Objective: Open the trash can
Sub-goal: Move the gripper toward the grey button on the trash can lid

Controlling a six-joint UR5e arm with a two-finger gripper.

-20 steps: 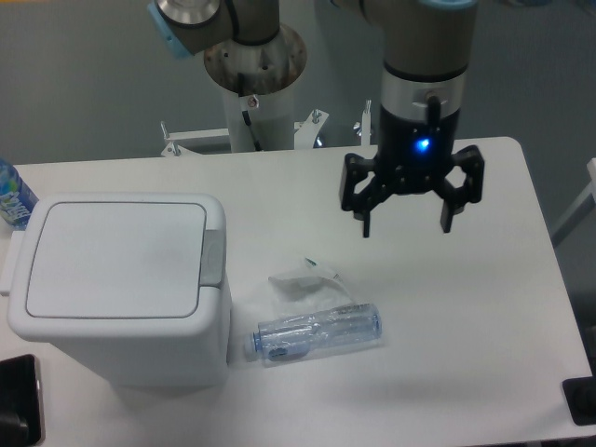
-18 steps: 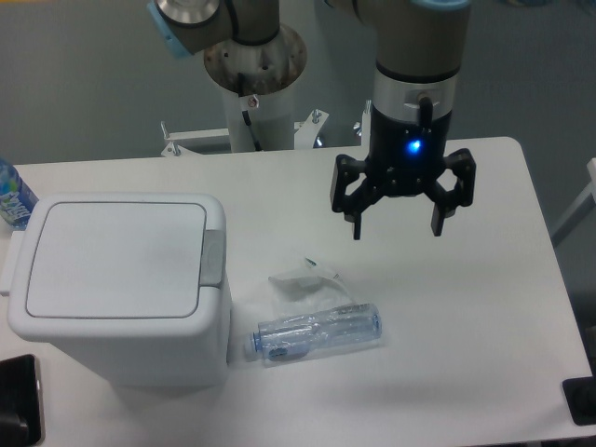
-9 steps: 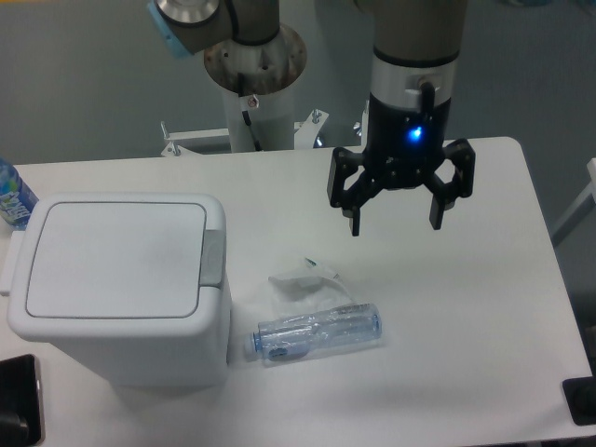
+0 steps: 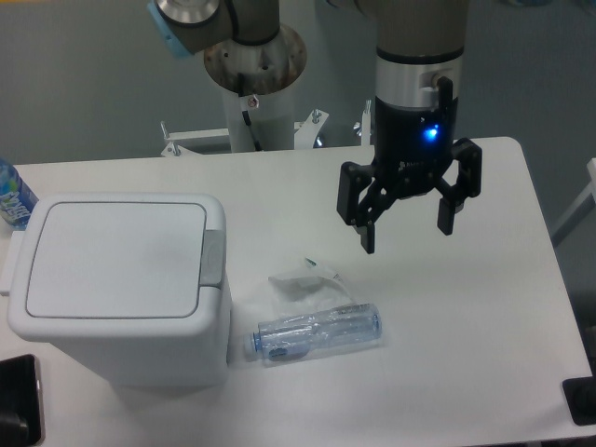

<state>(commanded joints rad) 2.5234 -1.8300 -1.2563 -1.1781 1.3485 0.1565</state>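
So the trash can is sitting at the lower left of the frame, lid flat down and shut, with the grey push button on its right rim facing the middle of the tabletop. Nothing has touched it.

The claw is up in the right-center of the frame, hanging over bare tabletop with its fingers spread wide and nothing between them. It's well apart from the can.

What changed over the last second: not a lot, honestly. The claw drifted a bit toward the left and up, then came back right and down a touch, and it looks slightly twisted now compared to before, with the left finger lower in the frame than the right one. The fingers stayed spread the whole time. The can, the clear plastic bottle and the crumpled wrapper next to it haven't budged.

My read is that it's just reorienting the wrist, so the actual task hasn't started. It'll have to travel left across the tabletop to reach that button, and the bottle and wrapper lie roughly between, a little lower in the frame, so a low sweep could knock them.
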